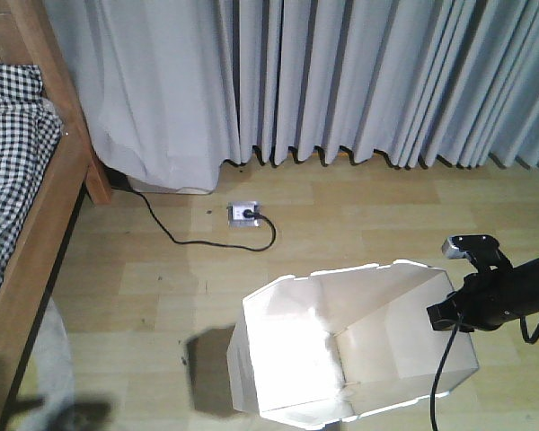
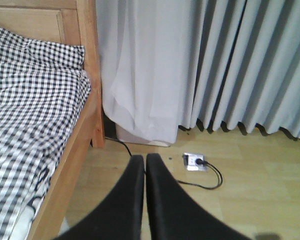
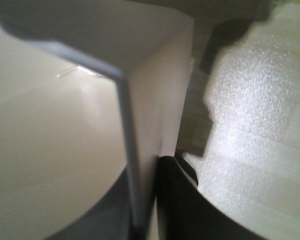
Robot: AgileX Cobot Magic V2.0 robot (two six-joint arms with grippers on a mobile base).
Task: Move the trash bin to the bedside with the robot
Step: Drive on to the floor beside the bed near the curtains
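The white trash bin (image 1: 341,341) hangs above the wooden floor at lower centre of the front view, tilted, its cream inside showing. My right arm reaches in from the right, and the right gripper (image 1: 445,316) is shut on the bin's right rim. In the right wrist view the bin wall (image 3: 140,125) runs between the two black fingers (image 3: 172,200). The bed (image 1: 22,171) with checked bedding (image 2: 30,100) and a light wooden frame lies at far left, apart from the bin. My left gripper (image 2: 145,165) hangs shut and empty above the floor near the bed's corner.
Grey curtains (image 1: 341,81) hang along the back wall. A floor socket (image 1: 244,214) with a black power cord (image 1: 180,235) lies between the bed's corner post (image 1: 94,175) and the bin. A white box (image 2: 142,137) sits under the curtain hem.
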